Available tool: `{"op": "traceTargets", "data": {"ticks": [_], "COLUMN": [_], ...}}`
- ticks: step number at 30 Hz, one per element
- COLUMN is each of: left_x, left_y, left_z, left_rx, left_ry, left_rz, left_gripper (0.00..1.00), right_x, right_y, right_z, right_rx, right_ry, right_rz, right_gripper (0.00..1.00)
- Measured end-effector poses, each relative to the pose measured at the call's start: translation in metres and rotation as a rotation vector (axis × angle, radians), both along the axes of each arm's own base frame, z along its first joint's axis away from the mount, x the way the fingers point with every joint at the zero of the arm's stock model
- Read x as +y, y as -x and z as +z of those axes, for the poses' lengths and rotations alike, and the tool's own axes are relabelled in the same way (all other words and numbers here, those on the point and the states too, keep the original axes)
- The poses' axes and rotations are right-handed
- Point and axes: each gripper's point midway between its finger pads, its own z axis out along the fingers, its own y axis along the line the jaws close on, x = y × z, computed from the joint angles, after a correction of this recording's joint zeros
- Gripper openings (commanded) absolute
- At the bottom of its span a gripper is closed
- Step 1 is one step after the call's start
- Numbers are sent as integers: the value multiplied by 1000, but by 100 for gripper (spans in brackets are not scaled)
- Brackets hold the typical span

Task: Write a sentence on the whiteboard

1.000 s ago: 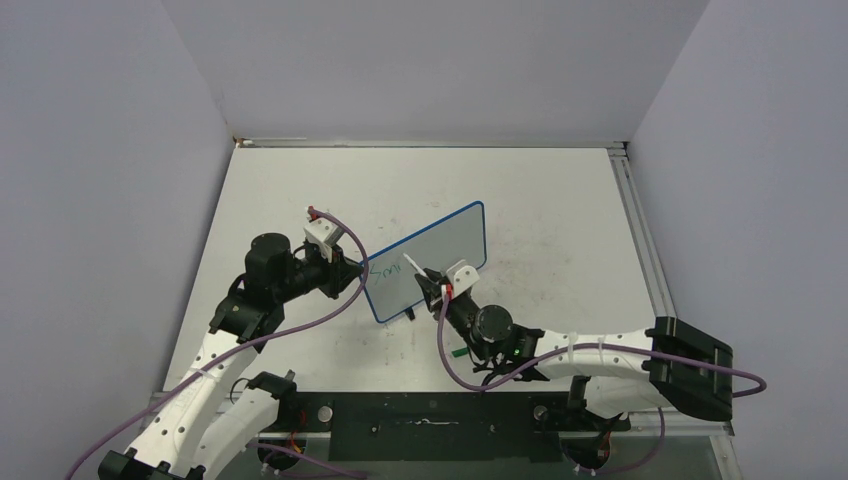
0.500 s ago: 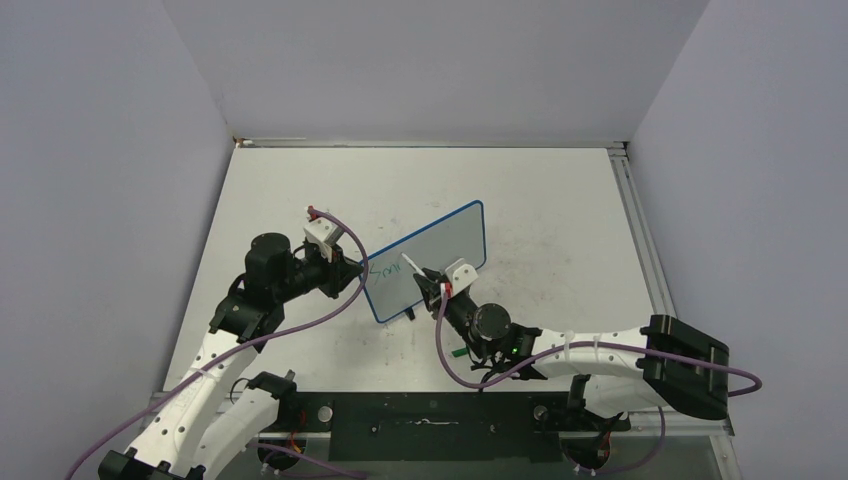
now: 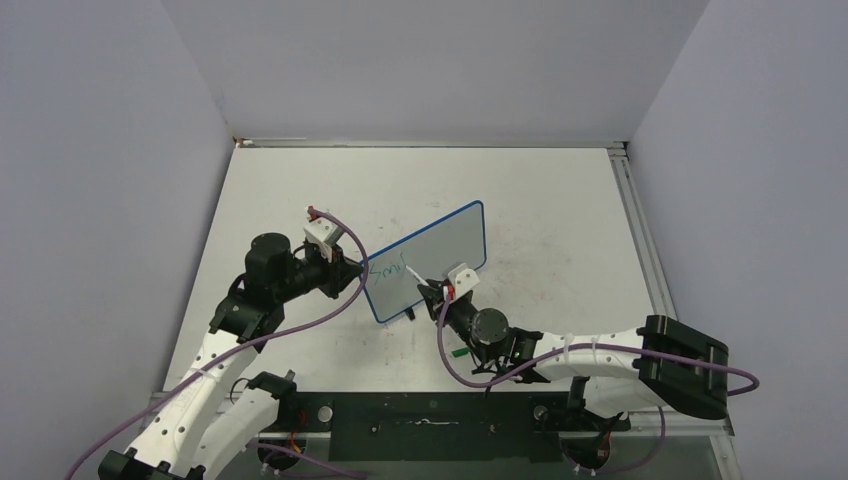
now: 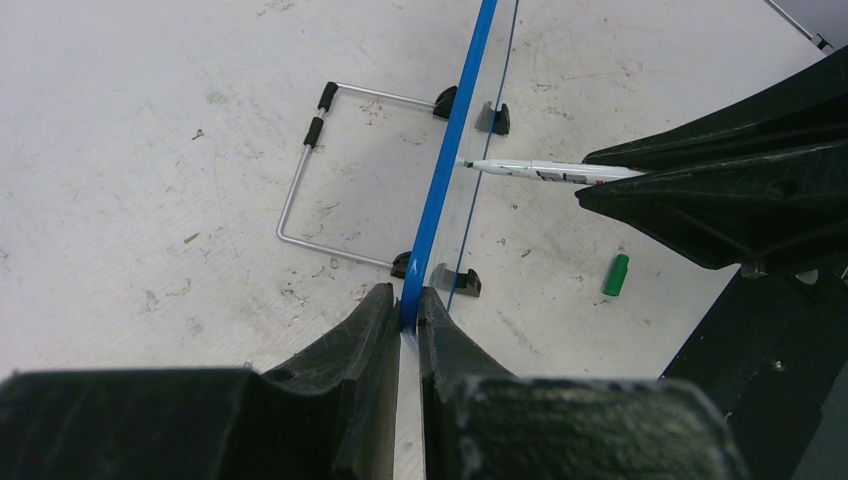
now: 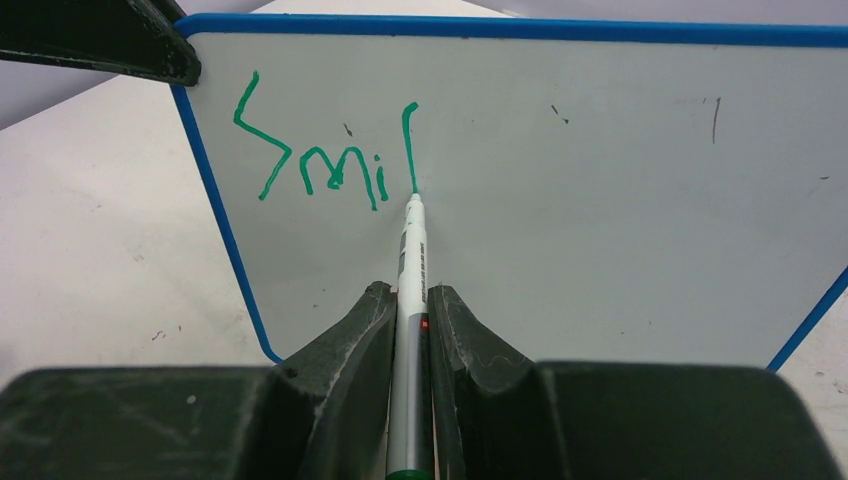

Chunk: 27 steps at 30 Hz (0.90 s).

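Note:
The whiteboard [image 3: 440, 248], white with a thin blue frame, stands upright on the table; it also shows in the right wrist view [image 5: 600, 200] and edge-on in the left wrist view [image 4: 452, 150]. My left gripper [image 4: 408, 300] is shut on its blue left edge. My right gripper [image 5: 410, 295] is shut on a white marker [image 5: 408, 270], whose tip touches the board. Green handwriting [image 5: 330, 160] reads "Smil" in one line at the board's upper left; it also shows in the top view [image 3: 392, 269].
A green marker cap [image 4: 617, 274] lies on the table near the right arm. The board's wire stand [image 4: 310, 190] and black feet [image 4: 455, 278] rest on the scuffed tabletop. Grey walls close in the table on three sides.
The right gripper has moved the marker a little right and down the board, and a new tall stroke, the "l", has been added after "Smi". The left arm has not moved.

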Motion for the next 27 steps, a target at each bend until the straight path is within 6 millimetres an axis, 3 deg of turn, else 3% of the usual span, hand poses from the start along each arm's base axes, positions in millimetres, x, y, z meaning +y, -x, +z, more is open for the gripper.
{"op": "traceTargets", "data": {"ticks": [10, 19, 27], "left_x": [0, 0, 0], "left_y": [0, 0, 0], "left_z": [0, 0, 0], "left_rx": [0, 0, 0], "left_ry": [0, 0, 0], "left_rz": [0, -1, -1], "left_gripper": [0, 0, 0], "right_x": [0, -7, -6], "right_y": [2, 4, 1], "right_z": [-5, 12, 7], "right_rx": [16, -12, -26], "right_ry": [8, -26, 4], "right_rz": [3, -4, -5], "right_gripper": [5, 5, 5]}}
